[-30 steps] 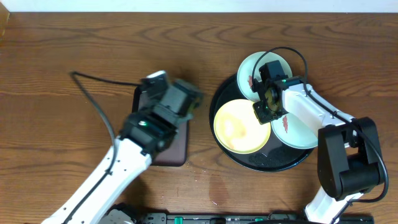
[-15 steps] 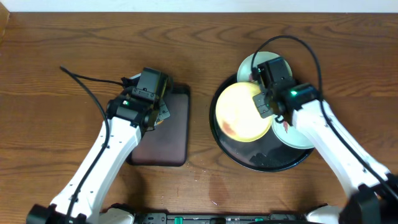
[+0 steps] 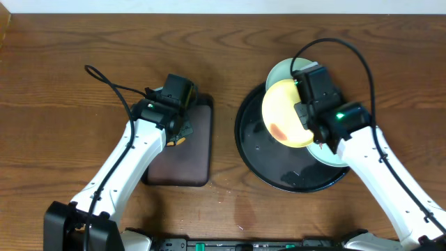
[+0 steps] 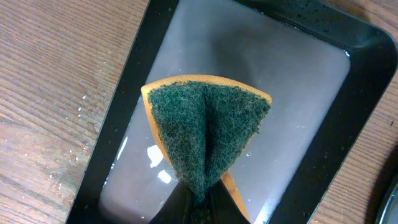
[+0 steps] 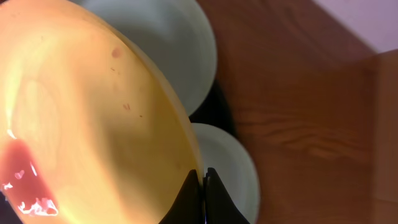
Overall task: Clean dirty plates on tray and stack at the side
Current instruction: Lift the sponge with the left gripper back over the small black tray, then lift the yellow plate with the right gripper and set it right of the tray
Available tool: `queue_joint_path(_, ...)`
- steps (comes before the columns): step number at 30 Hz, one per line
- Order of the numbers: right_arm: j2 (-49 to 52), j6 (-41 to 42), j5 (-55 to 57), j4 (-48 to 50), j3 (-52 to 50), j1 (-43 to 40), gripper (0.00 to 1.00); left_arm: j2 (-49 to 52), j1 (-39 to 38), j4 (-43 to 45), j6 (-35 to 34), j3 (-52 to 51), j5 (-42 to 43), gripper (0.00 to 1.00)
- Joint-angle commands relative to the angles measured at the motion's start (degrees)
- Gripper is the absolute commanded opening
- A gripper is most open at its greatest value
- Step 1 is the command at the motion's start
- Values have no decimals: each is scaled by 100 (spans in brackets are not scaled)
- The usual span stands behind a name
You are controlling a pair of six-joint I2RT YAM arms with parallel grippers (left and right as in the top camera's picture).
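Sponge in one gripper, yellow plate in the other

Squeezing the sponge (image 4: 205, 124) tight between the jaws of the left gripper (image 4: 200, 200). Folding it in the middle, with the green scratchy side bulging out and the orange edge peeking around it. Holding it just over the small rectangular black tray (image 4: 134, 81), above a thin shiny layer of water (image 4: 273, 81). Hanging there over the dark wood tabletop (image 3: 70, 56), to the left of the big round tray (image 3: 275, 171).

Pinching the rim of the yellow plate (image 5: 81, 124) between the closed-down jaws of the right gripper (image 5: 203, 186). Holding the plate up on a slant above the back half of the big round tray. Showing a red-brown smear (image 5: 25, 180) low on the plate's face. Hiding parts of the two mint-blue plates behind it: one (image 3: 281, 70) poking out past the far rim of the big round tray, the other (image 3: 333, 155) lying at the right side, partly under the right arm (image 3: 380, 174).
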Motion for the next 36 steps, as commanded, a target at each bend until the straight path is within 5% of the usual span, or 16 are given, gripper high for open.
queue_joint_path(1,-81,-258,1220,7,66,293,1,22,20,-31,103,-42,-13,8)
queue_joint_path(11,-81,-1390,2782,540,66,1276,1,22,20,-31,103,-42,-13,8)
queue_joint_path(23,-81,-2326,2907,763,66,1886,1,22,20,-33,101,-42,-13,8)
queue_joint_path(36,-81,-2299,2870,817,66,1971,1,22,20,-33,101,-42,-11,8)
